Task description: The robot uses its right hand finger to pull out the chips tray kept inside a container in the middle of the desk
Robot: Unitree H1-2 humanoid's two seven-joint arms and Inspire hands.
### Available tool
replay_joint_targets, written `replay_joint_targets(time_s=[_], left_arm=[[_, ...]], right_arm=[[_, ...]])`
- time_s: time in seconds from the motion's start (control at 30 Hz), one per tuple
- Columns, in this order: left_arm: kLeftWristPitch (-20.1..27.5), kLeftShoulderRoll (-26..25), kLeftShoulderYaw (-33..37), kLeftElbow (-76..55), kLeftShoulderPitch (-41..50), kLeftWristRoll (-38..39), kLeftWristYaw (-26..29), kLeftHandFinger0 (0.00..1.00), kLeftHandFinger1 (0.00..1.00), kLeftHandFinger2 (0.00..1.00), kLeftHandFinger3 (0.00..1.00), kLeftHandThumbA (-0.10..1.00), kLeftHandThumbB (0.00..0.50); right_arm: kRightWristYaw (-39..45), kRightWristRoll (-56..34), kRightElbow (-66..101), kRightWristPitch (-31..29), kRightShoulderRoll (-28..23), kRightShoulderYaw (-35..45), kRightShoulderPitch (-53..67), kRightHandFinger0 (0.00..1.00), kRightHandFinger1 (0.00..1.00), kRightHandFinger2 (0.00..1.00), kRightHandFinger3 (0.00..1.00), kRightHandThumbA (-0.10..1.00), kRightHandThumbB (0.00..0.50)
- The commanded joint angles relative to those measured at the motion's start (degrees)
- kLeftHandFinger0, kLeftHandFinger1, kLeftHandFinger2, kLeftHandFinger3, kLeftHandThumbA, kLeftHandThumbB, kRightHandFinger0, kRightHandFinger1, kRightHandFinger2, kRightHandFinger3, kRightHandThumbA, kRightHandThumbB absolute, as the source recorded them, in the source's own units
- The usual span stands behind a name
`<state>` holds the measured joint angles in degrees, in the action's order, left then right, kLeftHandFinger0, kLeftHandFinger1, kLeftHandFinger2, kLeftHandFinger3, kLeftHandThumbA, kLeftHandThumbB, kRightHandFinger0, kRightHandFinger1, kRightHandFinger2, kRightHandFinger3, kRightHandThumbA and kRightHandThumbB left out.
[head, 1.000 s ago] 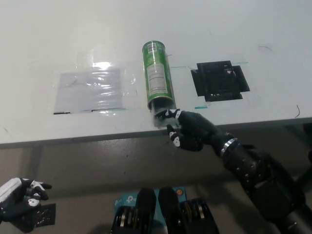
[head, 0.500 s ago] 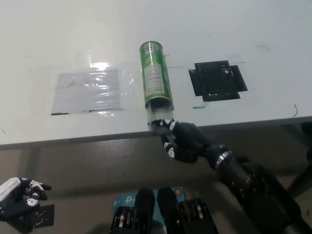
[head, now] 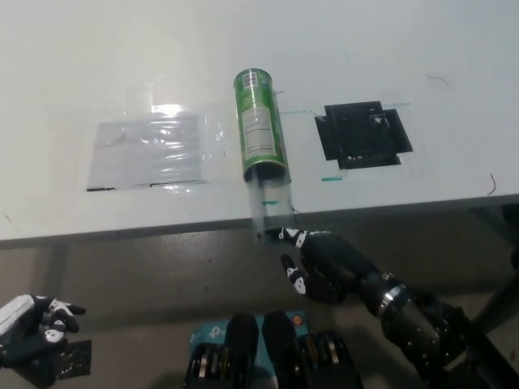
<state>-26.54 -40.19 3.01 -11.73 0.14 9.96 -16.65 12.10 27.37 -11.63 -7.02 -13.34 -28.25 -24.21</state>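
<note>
Since a moment ago, the black right hand (head: 320, 261) has drawn back below the desk (head: 389, 65) edge, and the clear chips tray (head: 272, 207) now sticks further out of the green container (head: 260, 126). One extended finger hooks the tray's near end; the others curl loosely. The container lies on its side mid-desk. The white left hand (head: 32, 322) rests at lower left, fingers loosely curled, empty.

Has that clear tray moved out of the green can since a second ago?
Yes. The clear tray now sticks farther out of the green can, toward the desk edge.
</note>
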Motion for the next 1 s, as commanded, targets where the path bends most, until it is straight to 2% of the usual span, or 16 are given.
replay_joint_targets(time_s=[0.0,0.1,0.23,0.3,0.33,0.37,0.7,0.8,0.9,0.93,0.97], left_arm=[[-0.39,-1.86,-0.29,-1.21,0.01,0.61,1.49,0.64,0.64,0.73,0.90,0.11,0.000],[-0.39,-1.81,-0.26,-1.31,0.01,0.61,1.49,0.65,0.66,0.74,0.88,0.11,0.000],[-0.39,-1.61,-0.20,-1.23,0.21,0.08,1.68,0.66,0.65,0.73,0.88,0.11,0.000],[-0.39,-1.57,-0.28,-1.28,0.32,0.27,1.76,0.65,0.65,0.72,0.87,0.11,0.000],[-0.39,-1.60,-0.33,-1.41,0.39,0.66,1.77,0.65,0.65,0.72,0.87,0.11,0.000],[-0.39,-1.54,-0.38,-1.19,0.35,0.73,1.74,0.65,0.65,0.73,0.87,0.11,0.000],[-0.39,-1.38,-0.44,-0.93,0.79,0.96,1.90,0.66,0.65,0.72,0.89,0.11,0.000],[-0.39,-1.36,-0.43,-0.75,0.83,0.89,1.78,0.67,0.65,0.72,0.88,0.11,0.000],[-0.39,-1.54,-0.20,-1.27,1.31,0.52,1.81,0.68,0.66,0.74,0.90,0.12,0.000],[-0.39,-1.36,-0.33,-1.09,1.26,0.48,1.74,0.67,0.66,0.74,0.89,0.13,0.000],[-0.39,-1.41,-0.30,-1.17,1.26,0.22,1.61,0.66,0.65,0.74,0.89,0.13,0.000]], right_arm=[[2.40,0.70,2.31,-0.33,-0.90,-0.33,0.97,0.00,0.04,0.79,0.89,-0.10,0.170],[2.22,1.24,2.55,-0.34,-0.87,-0.41,1.13,0.00,0.03,0.79,0.89,-0.10,0.163],[2.43,1.07,2.66,-0.14,-0.74,-0.32,1.48,0.03,0.07,0.78,0.88,-0.10,0.163],[1.99,0.12,2.25,-1.23,-0.53,0.04,1.76,0.00,0.04,0.77,0.87,-0.10,0.167],[2.35,0.23,3.74,0.15,-0.62,0.23,2.44,0.01,0.05,0.78,0.87,-0.10,0.166],[2.61,0.24,5.00,0.84,-0.71,0.34,2.94,0.00,0.00,0.78,0.87,-0.10,0.169],[3.66,0.34,9.42,2.54,-1.87,1.44,6.63,0.00,0.00,0.79,0.85,-0.10,0.162],[2.90,-0.28,8.51,0.79,-1.96,2.00,7.29,0.00,0.02,0.77,0.85,-0.10,0.165],[2.90,-0.97,7.97,0.06,-1.90,2.49,7.18,0.01,0.04,0.84,0.89,-0.10,0.160],[1.94,-0.99,9.50,1.13,-0.96,3.49,6.92,0.00,0.00,1.00,1.00,-0.10,0.186],[1.69,-0.20,10.02,1.75,-0.75,3.65,6.83,0.00,0.00,1.00,1.00,-0.10,0.186]])
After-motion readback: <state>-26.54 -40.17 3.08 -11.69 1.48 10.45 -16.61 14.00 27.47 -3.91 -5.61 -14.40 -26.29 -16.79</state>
